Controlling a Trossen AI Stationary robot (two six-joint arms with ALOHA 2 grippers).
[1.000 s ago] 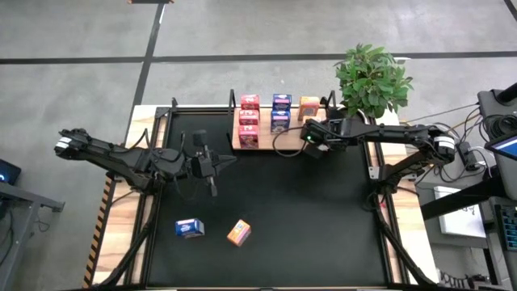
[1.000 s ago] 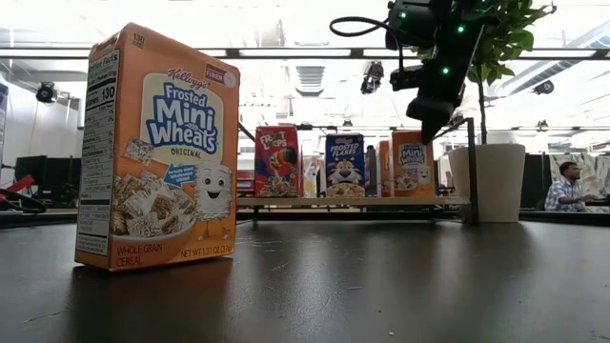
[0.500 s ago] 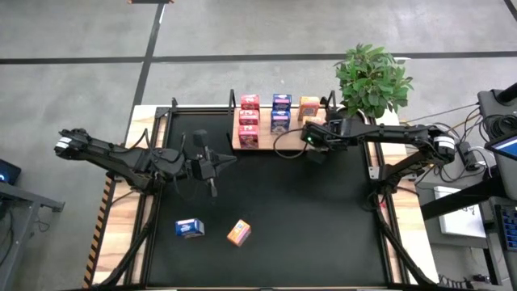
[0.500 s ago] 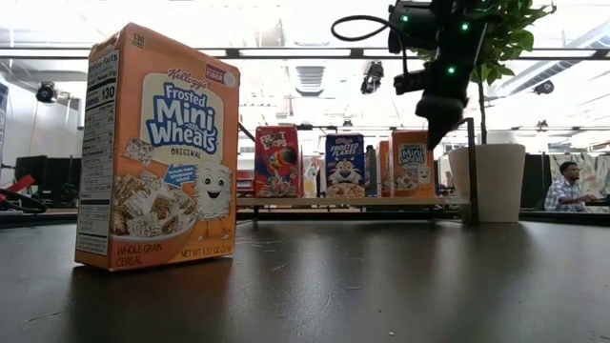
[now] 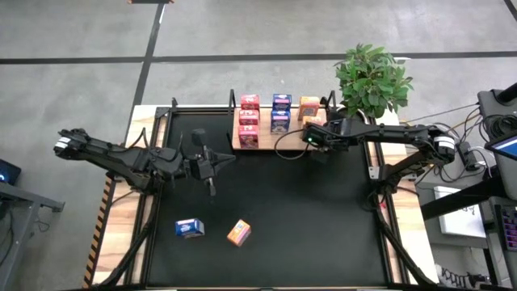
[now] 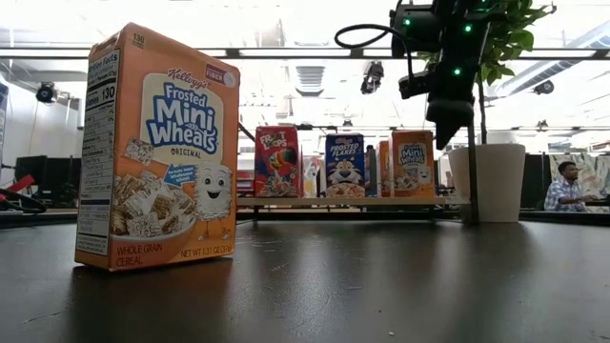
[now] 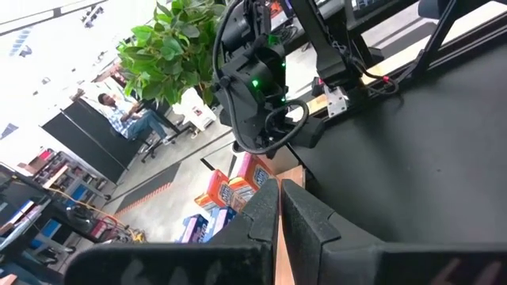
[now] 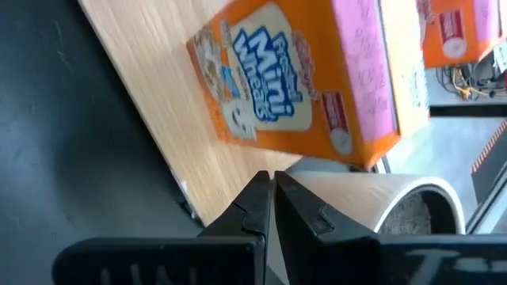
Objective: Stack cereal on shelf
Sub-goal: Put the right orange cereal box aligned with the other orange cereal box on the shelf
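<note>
- Nearest the low camera, on the black bench (image 5: 307, 218), stands an orange cereal box (image 6: 157, 148), upright with its printed front facing out. From above it is the orange box at (image 5: 238, 233), with a blue cereal box (image 5: 189, 229) just beside it. Both are loose and well apart from the shelf.
- Judged handling: these small cardboard cartons are probably light and thin-walled. They should dent under a hard squeeze and tip easily when nudged. The printed faces look glossy, so a grip may slip. The best hold is likely across the two narrow side panels, about mid-height, with modest force.
- Mid-bench, the left tool (image 5: 212, 164) hovers over bare surface. Its fingers are pressed together and hold nothing, as the left wrist view confirms.
- Farther back, the right tool (image 5: 313, 139) hangs just off the shelf's front right corner. Its fingers are together and empty. The right wrist view shows an orange box (image 8: 293, 75) resting on the wood just beyond the fingertips, apart from them.
- Farthest back, the shelf (image 5: 283, 143) carries red boxes (image 5: 249, 119), blue boxes (image 5: 280, 113) and orange boxes (image 5: 310, 111) in three columns. A potted plant (image 5: 371, 77) stands beside its right end.
</note>
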